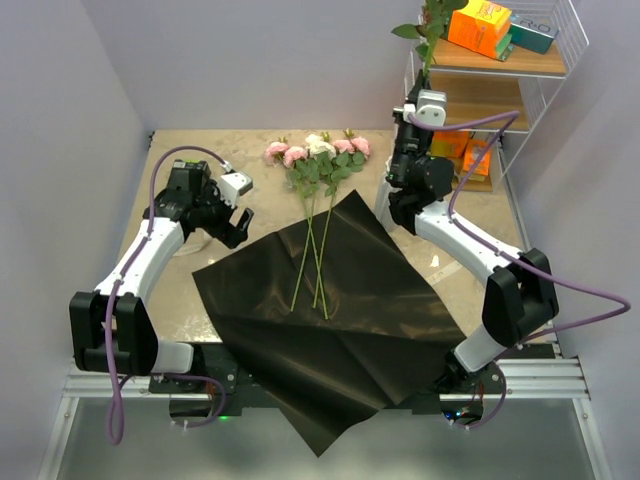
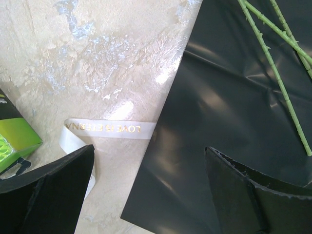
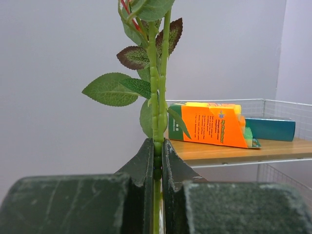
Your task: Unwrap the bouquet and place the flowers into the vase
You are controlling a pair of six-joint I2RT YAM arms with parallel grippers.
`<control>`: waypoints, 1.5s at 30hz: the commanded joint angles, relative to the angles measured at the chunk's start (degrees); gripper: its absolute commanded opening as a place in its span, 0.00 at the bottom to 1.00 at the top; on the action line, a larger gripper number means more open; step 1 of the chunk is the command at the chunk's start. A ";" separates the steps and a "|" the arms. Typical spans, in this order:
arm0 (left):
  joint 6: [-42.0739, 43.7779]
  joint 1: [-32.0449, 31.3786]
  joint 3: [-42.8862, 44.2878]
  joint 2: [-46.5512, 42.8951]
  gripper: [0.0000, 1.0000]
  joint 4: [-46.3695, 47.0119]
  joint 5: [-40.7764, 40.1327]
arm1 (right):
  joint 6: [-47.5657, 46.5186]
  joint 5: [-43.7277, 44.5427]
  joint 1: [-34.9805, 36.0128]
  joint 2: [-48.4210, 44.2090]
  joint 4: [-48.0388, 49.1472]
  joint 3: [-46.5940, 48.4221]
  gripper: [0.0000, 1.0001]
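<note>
Top view, right claw: my right claw (image 1: 428, 72) is raised high, clamped on one long green-stemmed leafy rose (image 1: 432, 28) that stands upright above it.
Top view, other flowers: the pink and cream roses (image 1: 318, 160) lie well below-left of that claw, with their stems on the large black paper sheet (image 1: 340, 330).
Vase: I cannot make it out.
Left wrist view: my left claw (image 2: 151, 195) gapes wide and empty, the white printed ribbon (image 2: 112, 127) just ahead of it.
Right wrist view: the jaws pinch bare stem below the leaves, and an orange cardboard box (image 3: 209, 124) sits beyond to the right.
Handling: I judge it light, thin and stiffish. It may swivel, so I would keep hold low on bare stem.
</note>
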 commanded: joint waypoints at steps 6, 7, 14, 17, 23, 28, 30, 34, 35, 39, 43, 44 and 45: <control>0.96 0.56 2.39 0.98 0.99 0.28 1.42 | 0.95 1.01 -1.94 -0.52 8.13 -5.13 0.00; 0.87 0.56 2.39 0.98 0.99 0.19 1.51 | 1.47 1.02 -1.94 -0.43 8.48 -6.53 0.00; 0.96 0.56 2.22 0.36 0.99 -0.16 1.42 | 4.46 2.25 -1.94 -0.87 9.72 -11.81 0.00; 0.87 0.56 1.95 0.10 0.99 -0.25 1.25 | 6.13 2.51 -1.94 -1.39 9.10 -13.40 0.00; 0.61 0.65 1.95 -0.34 0.99 -0.16 1.51 | 9.91 3.13 -1.94 -4.20 1.57 -15.33 0.04; 0.34 0.65 2.04 -0.69 0.99 -0.25 1.86 | 14.21 3.30 -1.76 -8.76 -6.01 -17.53 0.22; 0.43 0.65 2.13 -0.96 0.99 -0.34 1.86 | 15.27 3.74 -1.76 -10.26 -8.03 -19.28 0.33; -0.01 0.65 2.48 -1.40 0.99 -0.51 1.86 | 18.78 1.20 -1.85 -13.69 -12.16 -22.10 0.48; -0.18 0.65 2.74 -1.57 0.99 -0.77 2.04 | 19.57 1.02 -1.76 -14.92 -15.04 -22.28 0.51; -0.53 0.65 3.45 -1.75 0.99 -1.39 2.57 | 22.30 -0.82 -1.24 -18.61 -22.35 -23.07 0.52; -0.88 0.65 3.45 -1.92 0.99 -1.39 2.65 | 23.10 -4.17 1.92 -21.78 -31.14 -22.10 0.54; -0.97 0.65 3.53 -1.92 0.99 -1.30 2.65 | 22.49 -3.91 4.28 -22.22 -32.81 -22.02 0.57; -1.06 0.65 3.54 -1.92 0.99 -1.30 2.65 | 21.96 -3.82 5.61 -22.75 -33.87 -21.32 0.58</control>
